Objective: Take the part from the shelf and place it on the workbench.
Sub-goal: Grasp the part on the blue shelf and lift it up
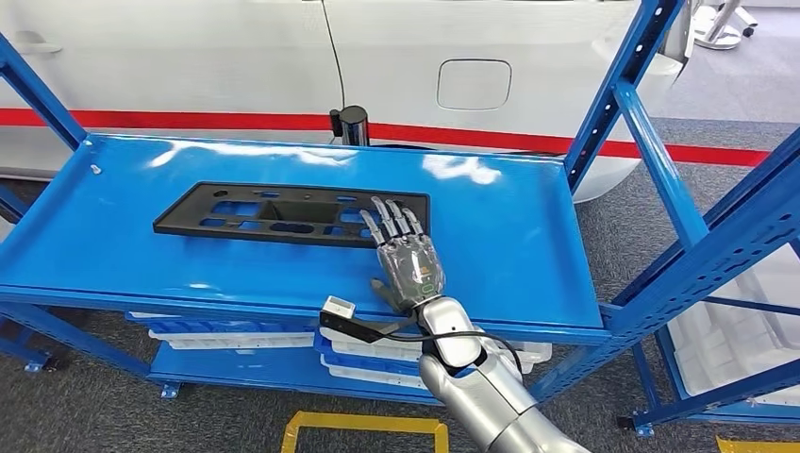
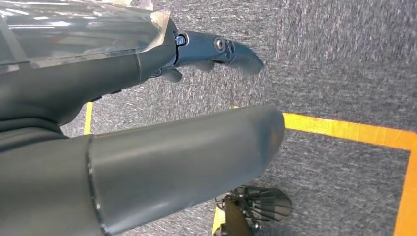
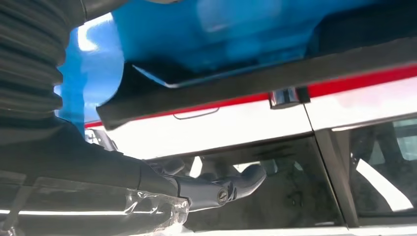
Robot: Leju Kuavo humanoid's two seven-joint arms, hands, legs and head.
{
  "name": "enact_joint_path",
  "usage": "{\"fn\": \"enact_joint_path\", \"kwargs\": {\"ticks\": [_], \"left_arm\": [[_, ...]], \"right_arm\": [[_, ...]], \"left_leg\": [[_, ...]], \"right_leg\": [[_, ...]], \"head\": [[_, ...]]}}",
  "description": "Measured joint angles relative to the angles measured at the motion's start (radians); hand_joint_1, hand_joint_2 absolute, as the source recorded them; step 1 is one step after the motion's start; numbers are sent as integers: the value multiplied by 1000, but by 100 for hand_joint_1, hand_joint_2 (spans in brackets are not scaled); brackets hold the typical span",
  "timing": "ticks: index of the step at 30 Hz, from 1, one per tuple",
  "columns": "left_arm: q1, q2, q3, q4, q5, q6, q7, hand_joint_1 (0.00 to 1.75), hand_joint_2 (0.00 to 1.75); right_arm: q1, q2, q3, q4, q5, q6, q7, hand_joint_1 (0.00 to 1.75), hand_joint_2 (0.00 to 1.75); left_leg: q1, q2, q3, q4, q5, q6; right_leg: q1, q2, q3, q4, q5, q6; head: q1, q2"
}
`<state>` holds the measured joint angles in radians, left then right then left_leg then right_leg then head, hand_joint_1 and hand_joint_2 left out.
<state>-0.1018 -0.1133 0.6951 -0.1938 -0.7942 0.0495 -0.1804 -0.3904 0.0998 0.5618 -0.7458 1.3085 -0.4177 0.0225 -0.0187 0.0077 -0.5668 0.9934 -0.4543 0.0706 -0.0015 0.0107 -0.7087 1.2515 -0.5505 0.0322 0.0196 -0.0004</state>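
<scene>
Fingers [image 1: 391, 222] extended flat, touching black part [image 1: 283, 213]

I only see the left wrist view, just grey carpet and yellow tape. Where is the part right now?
Observer: In the head view, the black part lies flat on top of the blue shelf.
Operator: What is the right robot hand doing?
Observer: The right robot hand reaches over the shelf, back upward, its fingers spread over the part's right end. The part is not lifted.
Operator: Anything behind the shelf?
Observer: A white car body with a red stripe stands just beyond it.
</scene>
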Motion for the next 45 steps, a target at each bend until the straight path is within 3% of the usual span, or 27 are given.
{"fn": "enact_joint_path", "kwargs": {"ticks": [1, 2, 4, 6, 8, 11, 21, 37, 45], "left_arm": [[0, -1, 0, 0, -1, 0, 0, 0, 0], [0, -1, 0, 0, -2, 0, 0, 0, 0], [0, -1, 0, 0, -4, 0, 0, 0, 0], [0, -2, 0, 0, -7, 0, 0, 0, 0], [-1, -4, 0, 0, -11, 0, 0, 0, 0], [-1, -6, 0, 0, -13, 0, 0, 0, 0], [-3, -8, 0, 0, -21, 0, 2, 0, 0], [-7, -15, -1, 0, -29, 12, 14, 0, 0], [-9, -18, 0, 0, -22, 25, 16, 0, 0]], "right_arm": [[3, -2, 0, 2, 0, 0, 0, 0, 175], [5, -3, 0, 3, 0, 0, 0, 0, 175], [4, -5, 0, 4, 0, -2, -1, 0, 175], [-1, -4, 0, 5, 0, -7, -3, 0, 175], [-8, 0, 1, 9, 0, -14, -5, 0, 175], [-22, 9, 1, 16, -1, -19, -8, 0, 175], [-57, 33, 3, 52, 8, -20, 0, 0, 175], [-179, 119, 16, 246, 19, -22, 9, 0, 175], [-221, 133, 24, 339, 37, 14, 109, 0, 175]], "left_leg": [[0, 0, 0, 0, -1, 0], [0, -1, 1, 1, -1, -1], [0, -3, 5, 2, -4, -5], [-2, -4, 7, 3, -9, -11], [-5, -5, 5, 6, -12, -18], [-6, -5, 3, 8, -14, -18], [-3, -5, 4, 6, -13, -21], [-10, -5, 3, 6, -12, -21], [-11, -5, 3, 6, -12, -21]], "right_leg": [[-1, 0, -20, 37, -8, 5], [-1, -1, -24, 40, -2, 12], [-1, -2, 26, -69, 50, 29], [3, -5, 91, -202, 97, 23], [7, -7, 115, -248, 110, 3], [8, -6, 117, -251, 115, -5], [9, -6, 116, -250, 114, -6], [3, -7, 117, -251, 114, -6], [2, -7, 117, -251, 114, -6]], "head": [[0, 0], [0, 0], [0, 0], [0, 0], [0, 0], [-1, 0], [-1, 0], [-1, 0], [-1, 0]]}}
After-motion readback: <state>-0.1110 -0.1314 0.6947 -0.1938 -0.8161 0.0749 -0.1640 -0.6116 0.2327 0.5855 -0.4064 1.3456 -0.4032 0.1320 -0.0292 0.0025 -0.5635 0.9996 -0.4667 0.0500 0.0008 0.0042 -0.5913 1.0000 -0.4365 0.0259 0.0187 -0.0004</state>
